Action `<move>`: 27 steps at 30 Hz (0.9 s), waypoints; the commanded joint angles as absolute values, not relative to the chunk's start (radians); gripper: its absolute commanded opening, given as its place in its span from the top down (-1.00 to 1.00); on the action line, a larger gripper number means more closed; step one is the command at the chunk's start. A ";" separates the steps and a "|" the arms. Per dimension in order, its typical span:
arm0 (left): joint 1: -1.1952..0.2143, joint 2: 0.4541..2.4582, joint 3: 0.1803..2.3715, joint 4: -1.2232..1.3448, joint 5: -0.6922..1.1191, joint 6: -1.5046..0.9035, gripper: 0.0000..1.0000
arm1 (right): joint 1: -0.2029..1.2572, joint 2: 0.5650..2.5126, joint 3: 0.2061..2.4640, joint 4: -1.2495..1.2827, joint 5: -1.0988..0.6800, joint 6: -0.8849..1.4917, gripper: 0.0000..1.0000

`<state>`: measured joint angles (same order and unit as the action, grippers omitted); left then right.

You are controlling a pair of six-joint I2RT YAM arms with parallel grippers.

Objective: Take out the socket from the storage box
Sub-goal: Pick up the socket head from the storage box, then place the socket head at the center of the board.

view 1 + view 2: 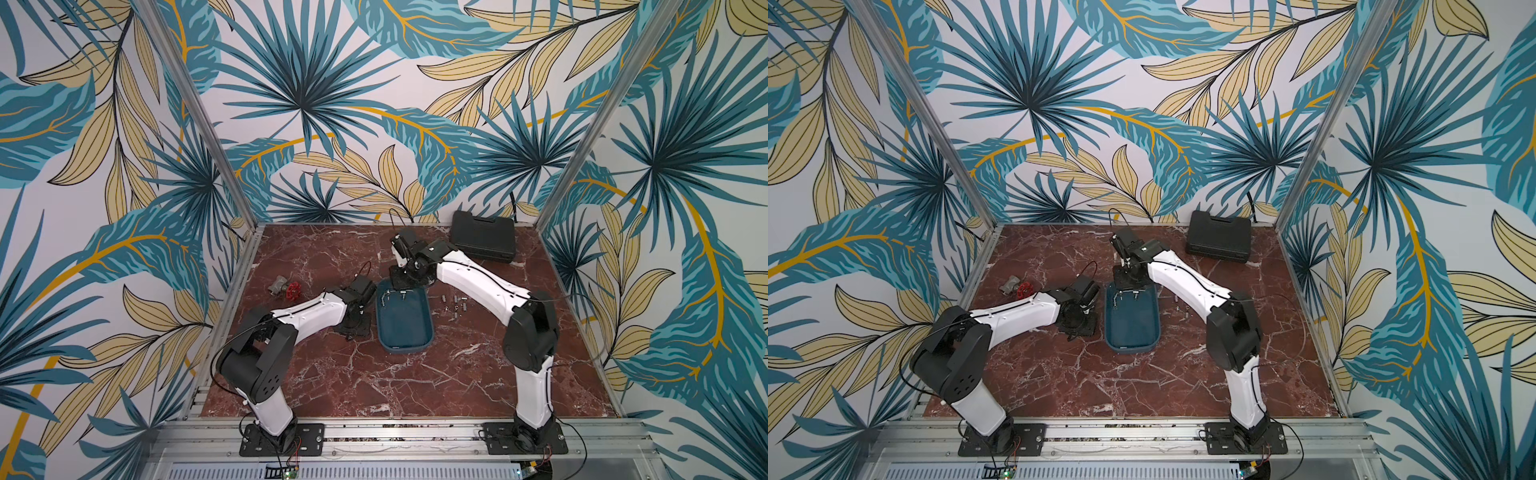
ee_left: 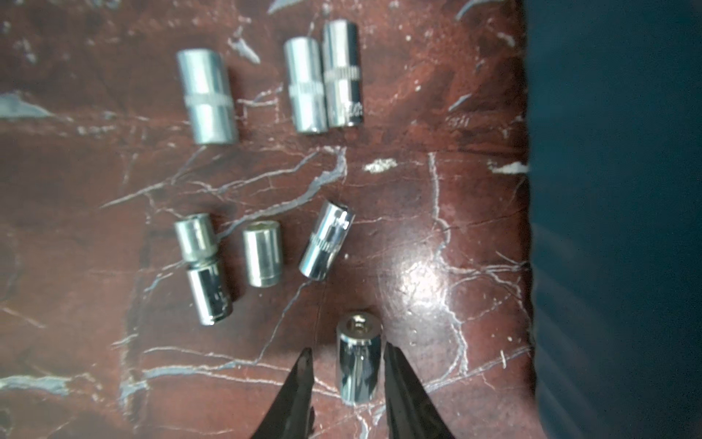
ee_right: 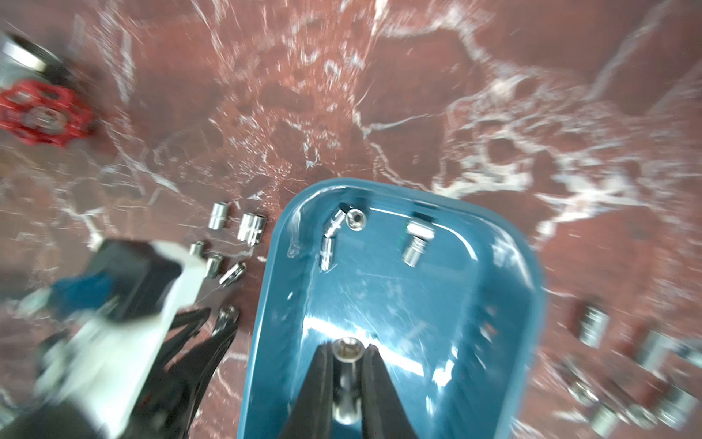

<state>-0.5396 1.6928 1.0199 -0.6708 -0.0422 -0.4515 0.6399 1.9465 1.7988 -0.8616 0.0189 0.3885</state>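
**A:** Where's the socket?

**B:** Bottom centre of the right wrist view. The right gripper (image 3: 348,345) has both fingers pressed onto the socket (image 3: 345,395), over the storage box (image 3: 399,296). Only its open end and a strip of its body show. I can't tell whether it is clear of the box floor.

**A:** And from above?

**B:** No help. In both top views the wrist covers those fingers, at the upper end of the box.

**A:** The left gripper?

**B:** The left gripper (image 2: 348,351) is at the bottom edge of the left wrist view, its fingers cut off by the frame. The jaws are partly apart, straddling a lone socket (image 2: 359,365) on the marble table (image 2: 418,228). One finger is against it and there is a gap at the other. The box there is only a blurred dark band at the right edge.

**A:** Anything else unclear?

**B:** The right wrist view is smeared. The loose sockets (image 3: 594,327) at lower right are streaks I can't count, and the red handwheel (image 3: 41,114) at upper left is clipped by the edge.
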 commanded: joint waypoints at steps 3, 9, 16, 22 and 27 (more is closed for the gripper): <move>-0.534 1.637 1.071 -0.708 -0.050 -0.429 0.29 | 0.546 1.778 1.554 -0.892 0.078 0.392 0.81; -0.534 1.597 1.102 -0.705 -0.053 -0.430 0.28 | 0.450 1.653 1.298 -0.843 0.108 0.416 0.81; -0.534 1.588 1.120 -0.716 -0.051 -0.423 0.28 | 0.421 1.693 1.209 -0.777 0.097 0.429 0.81; -0.534 1.581 1.103 -0.713 -0.051 -0.433 0.28 | 0.421 1.773 1.200 -0.710 0.086 0.446 0.81; -0.534 1.580 1.104 -0.712 -0.065 -0.433 0.28 | 0.421 1.828 1.216 -0.683 0.080 0.451 0.81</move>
<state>-0.5396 1.6058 1.0836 -0.7040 -0.0422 -0.4355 0.4202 1.8023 1.2217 -0.7113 0.0845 0.4347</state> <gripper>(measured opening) 0.359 0.142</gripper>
